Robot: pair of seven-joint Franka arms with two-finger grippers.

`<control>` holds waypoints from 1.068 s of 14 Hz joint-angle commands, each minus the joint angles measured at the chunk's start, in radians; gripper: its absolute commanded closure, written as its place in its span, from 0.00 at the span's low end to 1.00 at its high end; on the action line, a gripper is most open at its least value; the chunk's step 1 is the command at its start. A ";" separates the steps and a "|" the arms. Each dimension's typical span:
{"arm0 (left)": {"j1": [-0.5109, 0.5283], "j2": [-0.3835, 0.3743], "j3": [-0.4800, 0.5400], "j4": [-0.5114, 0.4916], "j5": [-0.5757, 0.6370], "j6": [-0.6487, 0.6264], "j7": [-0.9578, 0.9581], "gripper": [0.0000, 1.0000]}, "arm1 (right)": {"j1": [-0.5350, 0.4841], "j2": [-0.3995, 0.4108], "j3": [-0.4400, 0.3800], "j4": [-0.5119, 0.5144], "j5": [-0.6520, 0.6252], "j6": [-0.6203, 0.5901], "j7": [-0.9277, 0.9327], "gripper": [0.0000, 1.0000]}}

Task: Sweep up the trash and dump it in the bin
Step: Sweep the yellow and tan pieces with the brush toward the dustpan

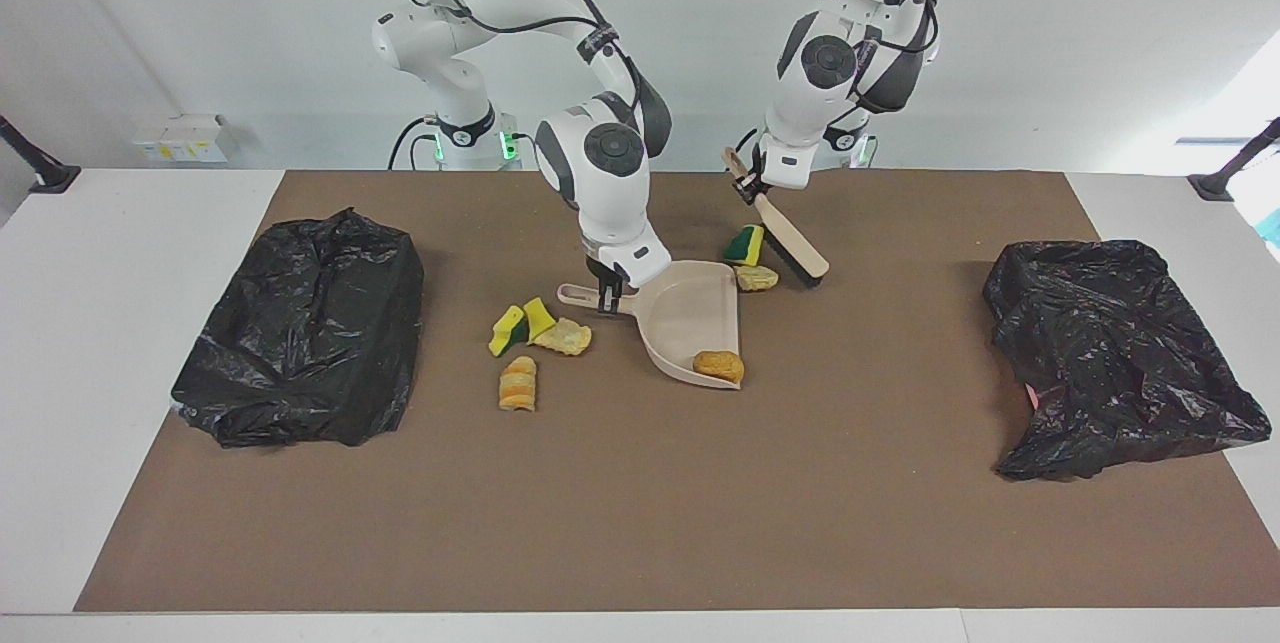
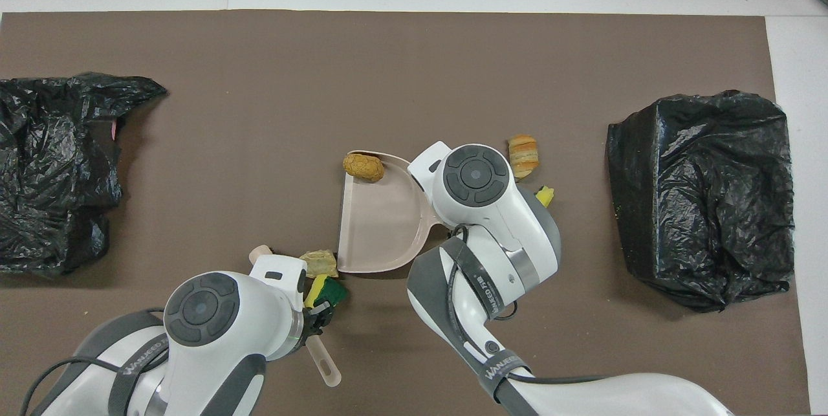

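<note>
Overhead view showed "WANJEED" lettering on black straps around both white arms; no other writing could be read.

Right gripper was clamped on the handle of the beige plastic dustpan, which lay flat on the brown table mat near the middle. One orange-brown bread-like chunk sat inside the pan, at its wide open lip on the side away from the robots.

Left gripper was shut on the handle of the beige brush with black bristles, held tilted, head down, near the mat at the robot side of the pan. Just beside the brush head lay a yellow-and-green sponge piece and a beige lump, the lump touching or nearly touching the pan's rear corner.

More trash lay loose on the mat toward the right arm's end of the pan: a yellow-green sponge piece, a yellow sponge piece, a pale beige crinkled lump and an orange striped bread-like roll, the roll farthest from the robots.

Two bins lined with crumpled black plastic bags stood well apart from the trash: one black-bagged bin at the right arm's end, another black-bagged bin at the left arm's end.
</note>
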 commanded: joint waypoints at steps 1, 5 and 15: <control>0.005 0.070 0.004 0.010 -0.015 0.101 0.045 1.00 | -0.002 0.005 0.002 -0.006 -0.027 -0.003 0.019 1.00; 0.081 0.141 0.011 0.090 -0.015 0.109 0.183 1.00 | -0.010 0.005 0.002 -0.011 -0.029 -0.005 0.012 1.00; -0.011 0.300 -0.016 0.358 -0.154 0.199 0.192 1.00 | -0.032 0.008 0.002 -0.008 -0.029 0.001 -0.014 1.00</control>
